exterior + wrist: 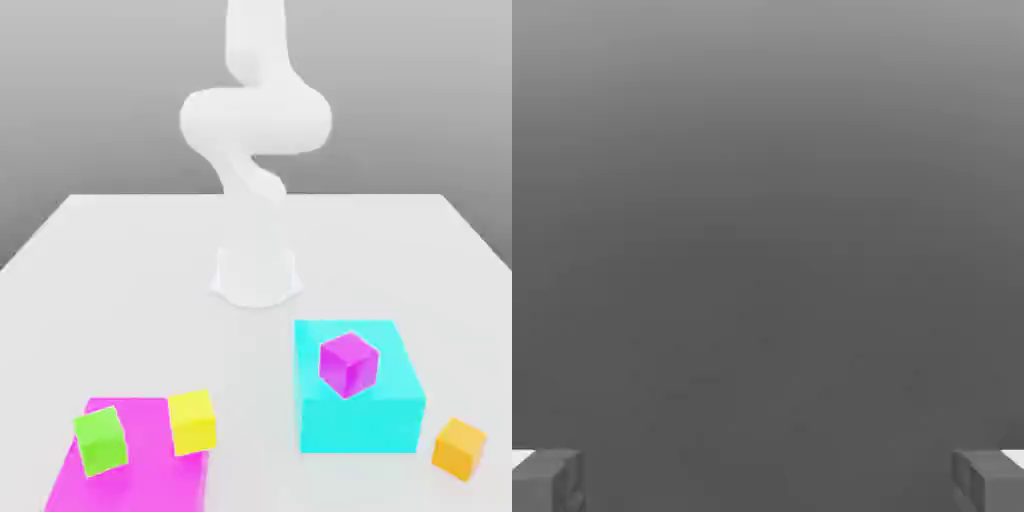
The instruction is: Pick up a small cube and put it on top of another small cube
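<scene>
At 12 o'clock in the exterior view: white arm [256,120], upright. Cyan block [358,425], 5 o'clock, props magenta cube [348,365]. Gripper [768,482] jaws wide apart, empty (probably clearance for grasping). Orange cube [459,449]: plain, angled, on table [150,300], block's 4 o'clock.

Small cube [459,449]: plain orange, resting on the table [170,300], near the cyan block's [359,424] exterior-view right side.

Beside the cyan block [360,425], passage is left between it and the magenta block [150,470]; its top is partly obstructed by a purple cube [349,364].
</scene>
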